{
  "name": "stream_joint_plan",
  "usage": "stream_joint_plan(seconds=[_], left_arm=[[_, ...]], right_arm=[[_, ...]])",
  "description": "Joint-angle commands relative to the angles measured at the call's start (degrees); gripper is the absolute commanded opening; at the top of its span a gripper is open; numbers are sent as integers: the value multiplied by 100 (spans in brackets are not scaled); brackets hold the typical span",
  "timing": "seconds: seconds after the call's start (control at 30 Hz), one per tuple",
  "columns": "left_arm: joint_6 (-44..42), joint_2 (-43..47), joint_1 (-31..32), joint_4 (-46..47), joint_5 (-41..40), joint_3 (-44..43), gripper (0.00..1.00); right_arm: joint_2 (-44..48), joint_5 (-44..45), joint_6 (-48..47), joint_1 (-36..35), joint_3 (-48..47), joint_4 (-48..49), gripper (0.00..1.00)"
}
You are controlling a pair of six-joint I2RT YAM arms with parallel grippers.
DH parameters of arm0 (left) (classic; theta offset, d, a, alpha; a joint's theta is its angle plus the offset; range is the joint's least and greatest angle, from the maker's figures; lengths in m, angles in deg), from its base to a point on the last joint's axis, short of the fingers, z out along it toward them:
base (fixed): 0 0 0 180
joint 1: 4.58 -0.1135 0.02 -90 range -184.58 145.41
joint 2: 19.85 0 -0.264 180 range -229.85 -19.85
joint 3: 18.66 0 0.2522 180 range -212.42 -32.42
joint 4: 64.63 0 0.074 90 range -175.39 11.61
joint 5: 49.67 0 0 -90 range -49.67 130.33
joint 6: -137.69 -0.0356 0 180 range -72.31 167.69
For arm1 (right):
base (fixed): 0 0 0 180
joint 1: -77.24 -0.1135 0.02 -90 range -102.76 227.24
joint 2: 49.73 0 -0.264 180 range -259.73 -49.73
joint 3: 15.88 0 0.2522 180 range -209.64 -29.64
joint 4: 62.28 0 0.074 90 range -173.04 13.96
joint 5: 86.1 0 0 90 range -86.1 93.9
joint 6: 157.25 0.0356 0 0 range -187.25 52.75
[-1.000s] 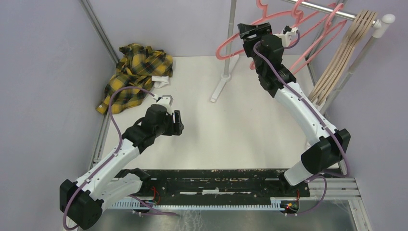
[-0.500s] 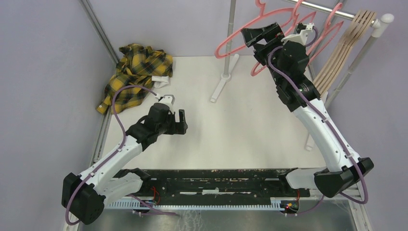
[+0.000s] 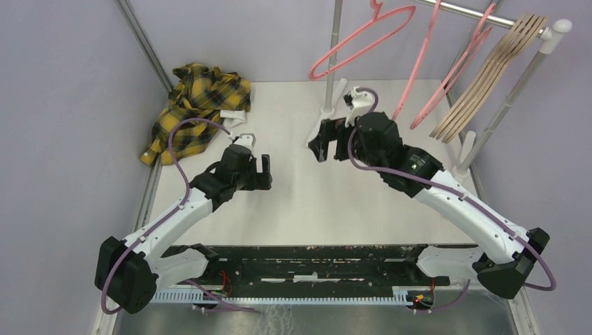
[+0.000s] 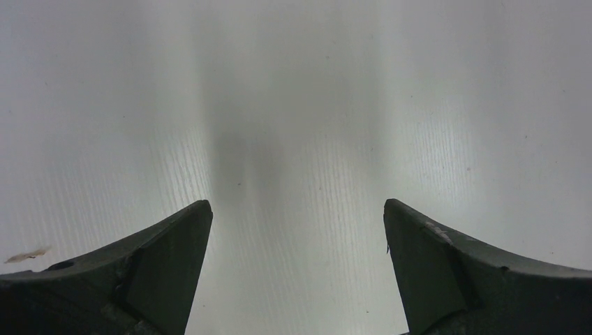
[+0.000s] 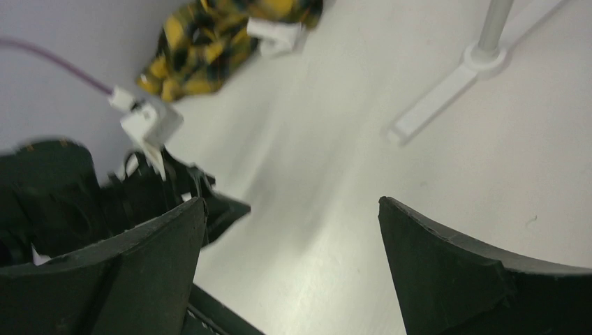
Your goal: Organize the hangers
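Observation:
Three pink hangers [image 3: 357,42] hang from the rail [image 3: 466,10] at the back right. Several beige hangers [image 3: 489,77] hang bunched at its right end. My right gripper [image 3: 320,143] is open and empty, high over the table near the rack's foot, well below the hangers. In the right wrist view its jaws [image 5: 290,209] stand wide apart over bare table. My left gripper [image 3: 264,172] is open and empty over the table's left middle. Its jaws [image 4: 297,209] are wide apart with only table between them.
A yellow plaid shirt [image 3: 197,106] lies crumpled at the back left corner and also shows in the right wrist view [image 5: 230,31]. The rack's white post [image 3: 334,49] and foot [image 3: 322,125] stand at the back middle; the foot shows in the right wrist view [image 5: 447,87]. Another rack leg [image 3: 482,139] slants at the right.
My right arm has come down from the rail and the pink hangers to high over the table near the rack's foot. The pink hangers now hang free. My left gripper has edged slightly right.

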Motion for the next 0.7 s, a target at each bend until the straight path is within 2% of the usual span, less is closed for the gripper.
stream_joint_plan(seconds=[0.0, 0.17, 0.27, 0.37, 0.67], left_arm=[[124, -128, -27, 322, -132, -242, 99], [299, -244, -20, 617, -93, -56, 99], [334, -311, -22, 796, -246, 77, 99], [340, -411, -20, 893, -401, 159, 99], [243, -368, -20, 1334, -137, 373, 99]], right_arm=[[608, 381, -537, -241, 1019, -289, 100], [892, 460, -885, -253, 2140, -3, 100], [820, 863, -1163, -253, 2503, 175, 100], [686, 974, -1287, -254, 2646, 266, 100], [497, 1225, -1124, -247, 3015, 648, 100]])
